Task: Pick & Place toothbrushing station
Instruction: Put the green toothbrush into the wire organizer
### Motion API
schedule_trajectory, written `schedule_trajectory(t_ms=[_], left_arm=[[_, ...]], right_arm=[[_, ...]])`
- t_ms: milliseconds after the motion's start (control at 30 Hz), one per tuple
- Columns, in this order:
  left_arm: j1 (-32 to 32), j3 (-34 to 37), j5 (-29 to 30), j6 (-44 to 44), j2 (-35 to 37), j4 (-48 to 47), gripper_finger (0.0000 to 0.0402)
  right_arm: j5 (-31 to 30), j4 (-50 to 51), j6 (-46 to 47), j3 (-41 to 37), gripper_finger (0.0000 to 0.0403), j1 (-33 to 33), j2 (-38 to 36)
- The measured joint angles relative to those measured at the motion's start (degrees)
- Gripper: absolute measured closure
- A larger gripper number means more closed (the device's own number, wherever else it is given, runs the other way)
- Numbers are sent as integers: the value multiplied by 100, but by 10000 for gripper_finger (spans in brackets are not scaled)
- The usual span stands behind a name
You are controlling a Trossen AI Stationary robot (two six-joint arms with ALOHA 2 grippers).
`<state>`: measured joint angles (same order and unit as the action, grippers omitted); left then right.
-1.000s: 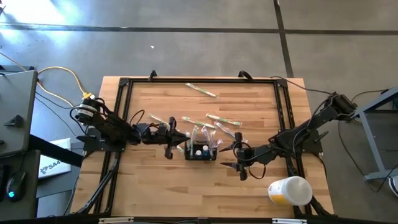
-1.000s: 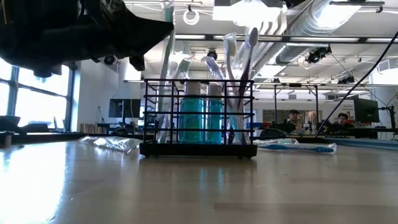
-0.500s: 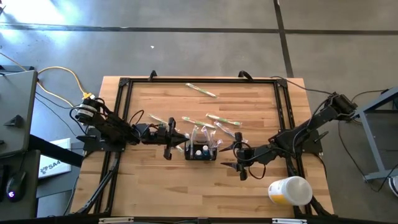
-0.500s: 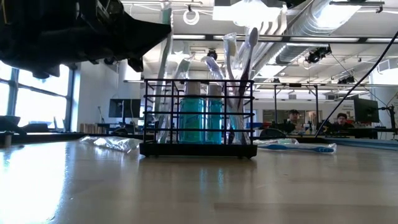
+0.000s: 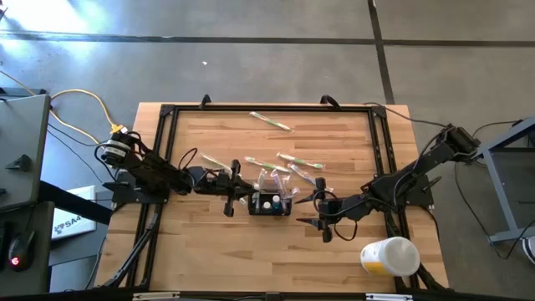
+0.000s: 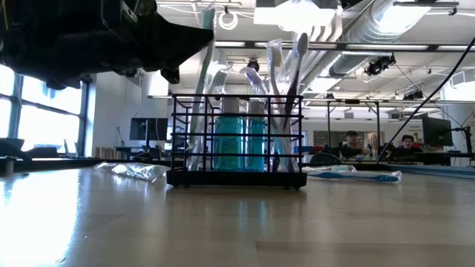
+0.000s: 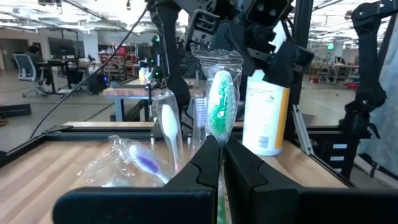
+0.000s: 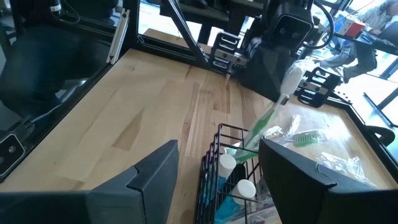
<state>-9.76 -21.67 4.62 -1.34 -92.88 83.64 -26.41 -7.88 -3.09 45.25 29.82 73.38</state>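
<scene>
The black wire caddy (image 5: 270, 203) stands on the wooden table, holding blue-green bottles and several wrapped toothbrushes; it also shows in the low view (image 6: 237, 141) and the right wrist view (image 8: 217, 155). My left gripper (image 5: 241, 187) is just left of the caddy, above its top rim (image 6: 199, 35), shut on a green toothbrush (image 7: 219, 107) in clear wrap. My right gripper (image 5: 321, 214) is open and empty, just right of the caddy; its fingers (image 8: 144, 180) stand wide apart. My left gripper pinches the green toothbrush's handle just below the head (image 7: 217, 148) between its two fingers. The fingers come level from the table's left and lie across the brush. The brush slants down, head up, and its lower end (image 8: 244, 147) is inside the caddy.
Loose wrapped toothbrushes (image 5: 298, 160) lie behind the caddy, and another (image 5: 270, 121) lies near the far edge. A white-and-yellow bottle (image 5: 389, 256) is at the near right corner. A black frame rail (image 5: 267, 109) runs around the tabletop. People (image 6: 350, 142) sit far behind.
My left gripper has gone a little toward the table's right, toward the caddy, still shut on the green toothbrush. The brush's top has gone with it, and the brush now leans more over the caddy's left end.
</scene>
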Motion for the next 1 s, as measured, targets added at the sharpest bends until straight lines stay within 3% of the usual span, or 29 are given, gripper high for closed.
schedule_trajectory(t_ms=[733, 1000], left_arm=[[2, 0, 90, -65, -2, -365, 400], [2, -2, 277, -369, -2, -369, 371]], right_arm=[[0, -2, 1, 0, 186, 0, 0], [-11, -7, -7, 0, 186, 0, 0]])
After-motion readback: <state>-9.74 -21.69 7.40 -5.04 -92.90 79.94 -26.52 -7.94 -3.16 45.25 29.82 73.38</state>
